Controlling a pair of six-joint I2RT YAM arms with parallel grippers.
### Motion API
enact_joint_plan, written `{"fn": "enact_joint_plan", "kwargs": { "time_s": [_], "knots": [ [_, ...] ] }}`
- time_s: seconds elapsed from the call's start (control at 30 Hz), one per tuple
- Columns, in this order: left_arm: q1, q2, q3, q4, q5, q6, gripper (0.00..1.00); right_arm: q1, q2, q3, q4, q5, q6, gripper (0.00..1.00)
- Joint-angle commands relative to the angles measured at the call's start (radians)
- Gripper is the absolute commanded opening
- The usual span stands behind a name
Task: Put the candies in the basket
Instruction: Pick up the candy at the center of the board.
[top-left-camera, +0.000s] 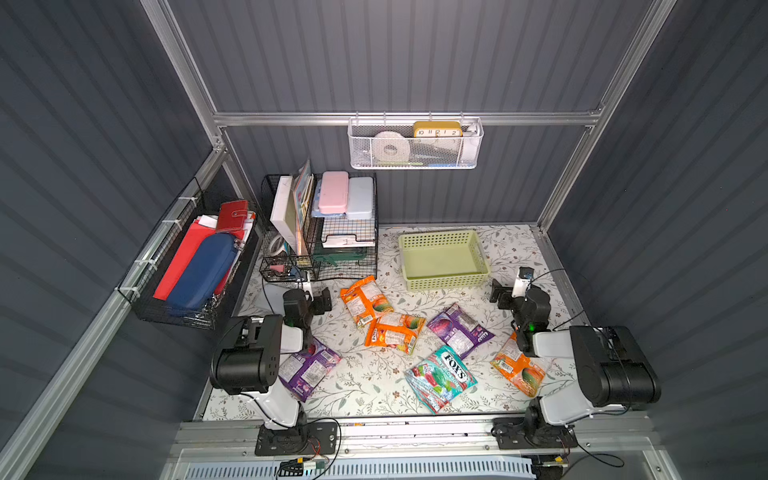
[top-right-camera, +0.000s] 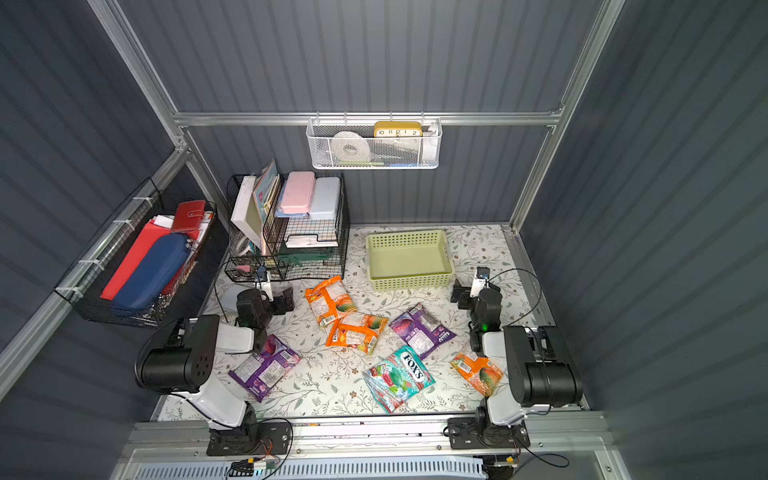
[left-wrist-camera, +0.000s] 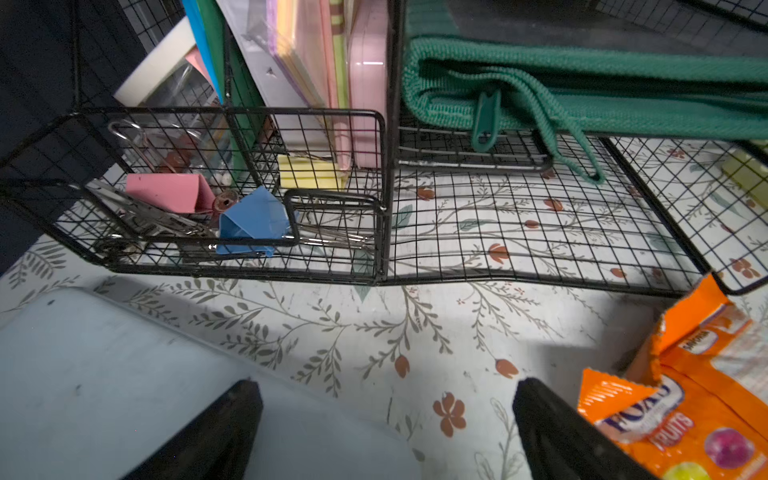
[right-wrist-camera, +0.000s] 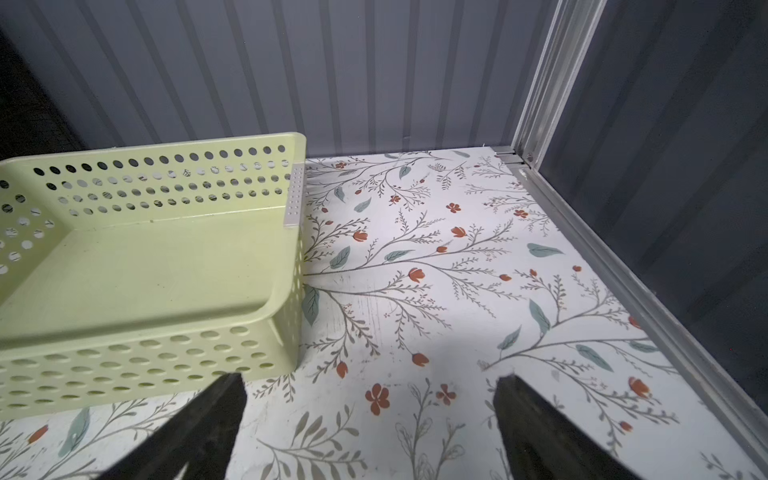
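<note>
Nothing is in the basket (top-left-camera: 446, 282) yet, so you have the whole job ahead: all six candies (top-right-camera: 357, 332) lie on the tabletop (top-left-camera: 374, 395).

- **Far from the basket:** the teal bag (top-left-camera: 440, 376) lies flat, well apart from it. About as far out is the orange bag under the right arm (top-left-camera: 517, 370), and farthest is the purple bag under the left arm (top-left-camera: 309, 368). Each is partly hidden by an arm link, so you will probably need to move the arm clear before reaching for it.
- **Closer to the basket:** the middle orange bag (top-left-camera: 395, 332) and the second purple bag (top-left-camera: 459, 328) lie apart from each other. The middle orange bag touches the third orange bag (top-left-camera: 365, 299), which is the one nearest the basket, off its front left corner.
- **Level with the basket's front wall:** the left end effector (left-wrist-camera: 386, 382) stands wide and empty. It is just beside the third orange bag, on the side away from the basket, and points at the black wire organiser (left-wrist-camera: 232, 187). The right end effector (right-wrist-camera: 370, 376) is also spread wide and holds nothing, just beside the basket's front right corner.
- **The basket itself:** it sits upright and empty beyond them.

The third orange bag looks like your easiest first pick.
</note>
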Motion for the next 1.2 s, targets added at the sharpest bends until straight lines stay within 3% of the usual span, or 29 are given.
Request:
{"fn": "enact_joint_plan", "kwargs": {
  "time_s": [0.0,0.6,0.73,0.8,0.87,0.97,1.07,1.17],
  "knots": [
    [0.005,0.009,0.016,-0.006,-0.007,-0.011,0.99,0.005,0.013,0.019,0.026,0.009,0.003,0.99],
    [0.005,0.007,0.012,0.000,-0.011,-0.011,1.00,0.005,0.009,0.014,0.032,-0.009,-0.007,0.99],
    [0.005,-0.015,0.030,-0.039,0.061,0.021,0.99,0.005,-0.057,0.043,-0.069,0.020,0.010,0.99],
    [0.004,-0.051,0.075,-0.148,0.094,0.040,0.99,0.005,-0.147,0.084,-0.220,0.002,0.002,0.99],
    [0.004,-0.084,0.180,-0.384,0.115,0.011,0.99,0.005,-0.235,0.133,-0.383,-0.023,0.006,0.99],
    [0.003,-0.088,0.317,-0.623,0.202,-0.002,0.99,0.005,-0.322,0.181,-0.516,-0.023,0.115,0.99],
    [0.001,-0.120,0.384,-0.731,0.289,-0.020,0.99,0.005,-0.376,0.223,-0.594,-0.099,0.197,0.99],
    [0.001,-0.200,0.395,-0.776,0.337,-0.056,0.99,0.005,-0.394,0.316,-0.790,-0.131,0.270,0.99]
  ]
}}
